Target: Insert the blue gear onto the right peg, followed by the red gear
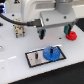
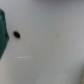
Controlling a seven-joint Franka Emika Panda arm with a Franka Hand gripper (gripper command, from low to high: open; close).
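The blue gear (image 1: 50, 53) lies flat on the right half of the grey black-rimmed plate (image 1: 34, 60), around the right peg (image 1: 51, 49), whose thin dark tip shows at its hub. The red gear (image 1: 73, 36) sits on the white table behind the plate, toward the exterior view's right. My gripper (image 1: 54, 32) hangs above the table behind the plate with its dark fingers (image 1: 66, 31) wide apart and nothing between them. One finger stands just beside the red gear. The wrist view shows blurred white table with a dark spot (image 2: 16, 34), and a teal finger pad at the left edge; no gears show there.
A shorter pin (image 1: 36, 54) stands on the plate's left half. A small beige and white object (image 1: 19, 30) sits at the back left, with black cables (image 1: 7, 19) above it. A teal shape (image 2: 2, 35) lies at the wrist picture's edge.
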